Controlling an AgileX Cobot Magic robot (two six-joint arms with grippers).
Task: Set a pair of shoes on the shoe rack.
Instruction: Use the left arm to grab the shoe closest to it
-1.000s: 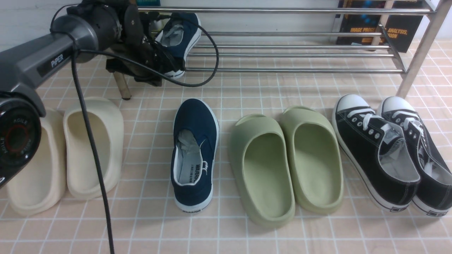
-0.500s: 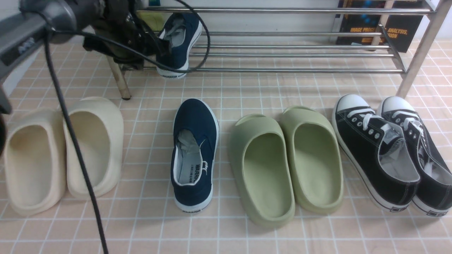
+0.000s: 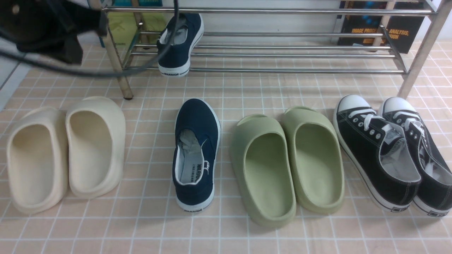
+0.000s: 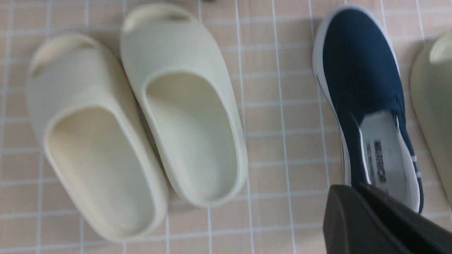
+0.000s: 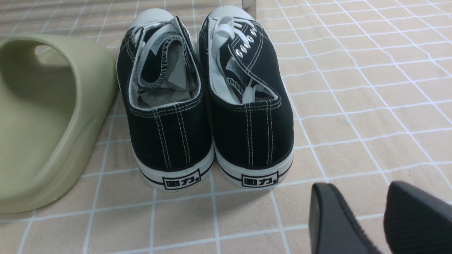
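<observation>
Bright even light; shoe rack (image 3: pixel 282 10) gleams; left wrist view blurry.

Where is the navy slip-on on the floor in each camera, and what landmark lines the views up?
Front: the navy slip-on lies on the floor between the cream slippers and the green slippers.
Left wrist: it lies beside the cream slippers, heel partly behind the left gripper.
Right wrist: not in it.
Landmark: the green slippers, in all three views.
</observation>
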